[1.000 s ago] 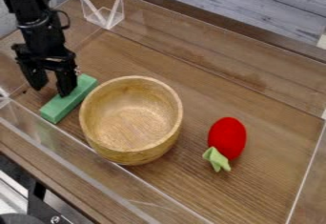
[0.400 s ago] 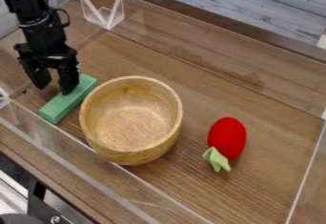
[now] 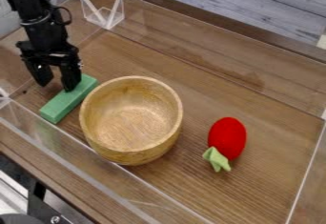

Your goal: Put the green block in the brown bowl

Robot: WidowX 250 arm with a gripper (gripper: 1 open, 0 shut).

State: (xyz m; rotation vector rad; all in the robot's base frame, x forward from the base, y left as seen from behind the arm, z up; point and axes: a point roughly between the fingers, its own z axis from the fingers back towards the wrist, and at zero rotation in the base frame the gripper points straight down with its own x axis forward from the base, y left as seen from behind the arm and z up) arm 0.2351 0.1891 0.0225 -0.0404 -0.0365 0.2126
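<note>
The green block (image 3: 65, 101) lies flat on the wooden table, just left of the brown bowl (image 3: 130, 119) and nearly touching its rim. The bowl is round, light wood, and has nothing inside. My black gripper (image 3: 55, 77) hangs over the block's far end, fingers pointing down and spread open, with nothing between them. Its fingertips sit close above the block's upper end; whether they touch it I cannot tell.
A red strawberry-like toy (image 3: 226, 140) with a small green stem lies right of the bowl. Clear acrylic walls (image 3: 192, 37) ring the table. A clear plastic piece (image 3: 105, 10) stands at the back left.
The gripper has shifted slightly to the right over the block's far end. Block, bowl and toy have not moved.
</note>
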